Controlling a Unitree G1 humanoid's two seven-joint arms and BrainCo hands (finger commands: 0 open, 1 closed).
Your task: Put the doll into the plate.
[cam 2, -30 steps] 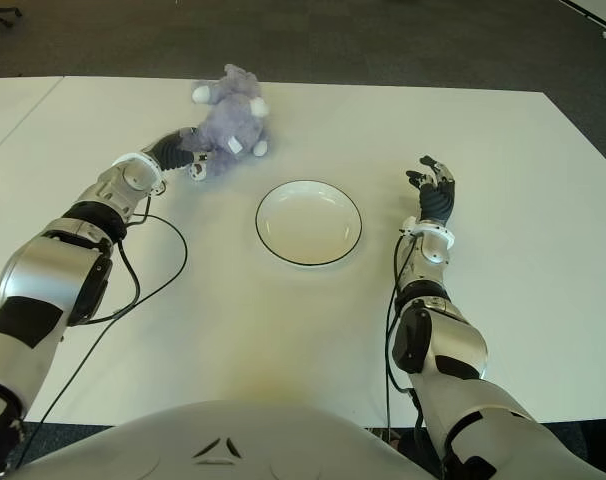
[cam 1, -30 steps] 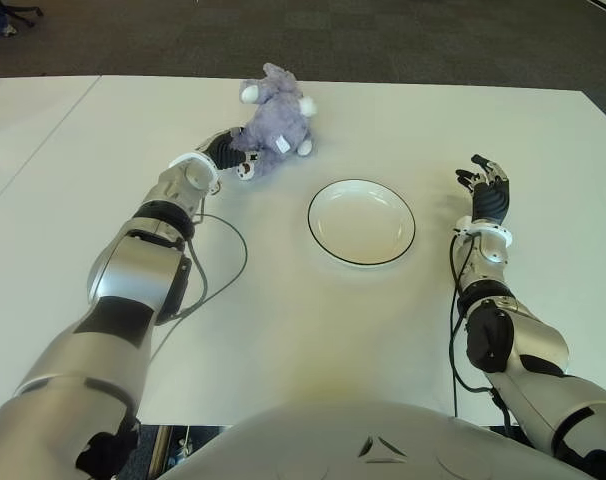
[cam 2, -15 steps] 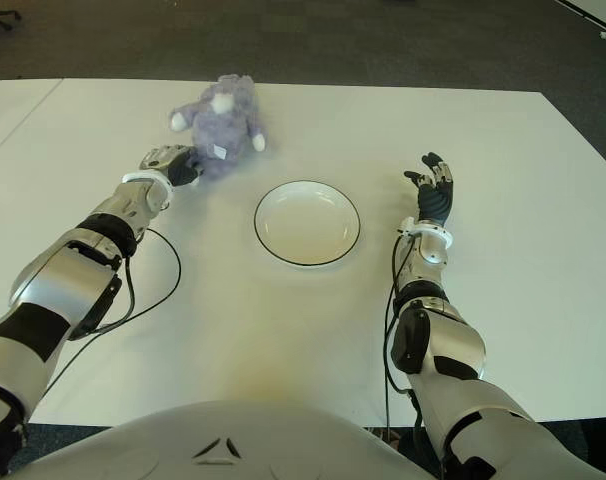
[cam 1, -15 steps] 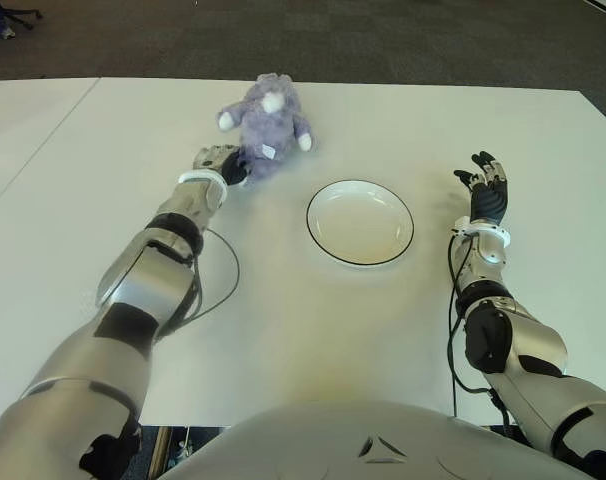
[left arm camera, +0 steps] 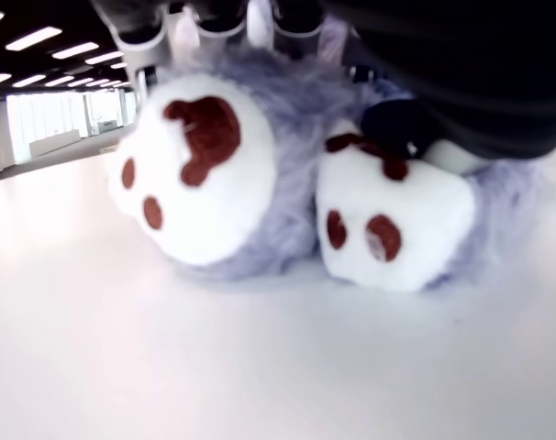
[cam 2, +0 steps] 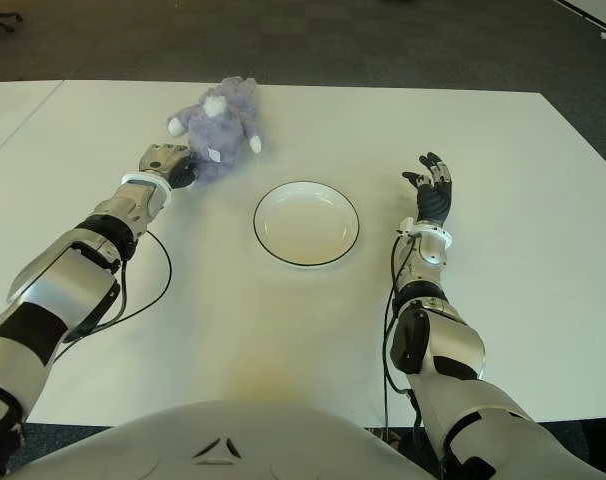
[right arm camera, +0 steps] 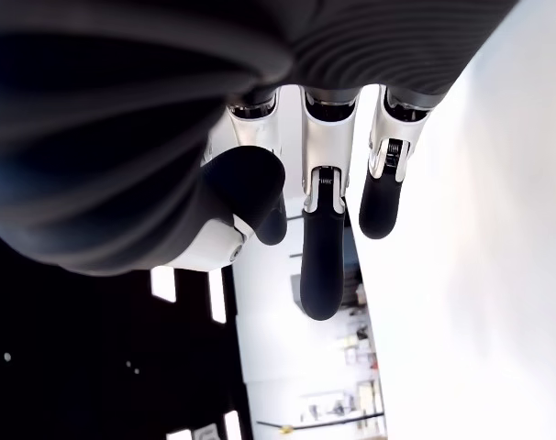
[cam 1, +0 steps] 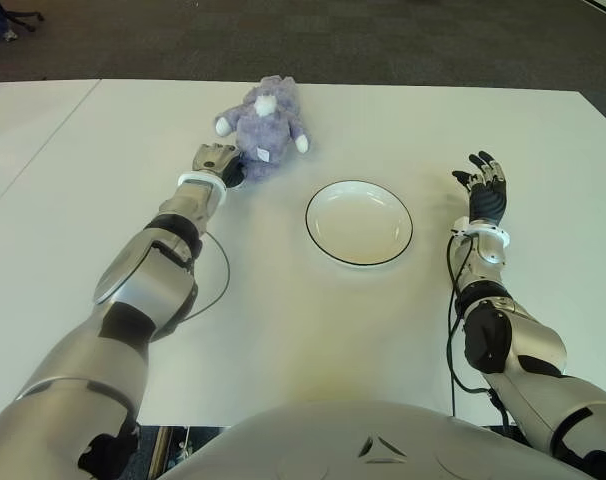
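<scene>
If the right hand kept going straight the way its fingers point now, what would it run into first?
Probably nothing: the right hand points away from the robot over bare table, well to the right of the plate. The way looks free up to the far edge, though depth is uncertain.

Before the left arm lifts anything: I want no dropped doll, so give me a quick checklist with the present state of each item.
1. Left hand closed on the doll: not yet; the left wrist view shows fingers over the fur above its white paws.
2. Doll clear of the table: not ok; the paws sit on the surface.
3. Plate free to receive the doll: ok; nothing lies in it.
4. Path from doll to plate clear: ok; only bare table between them.
5. Right hand out of the way: ok; it shows on the plate's right side, fingers spread, holding nothing.
6. Grip firm enough to lift: cannot tell.
</scene>
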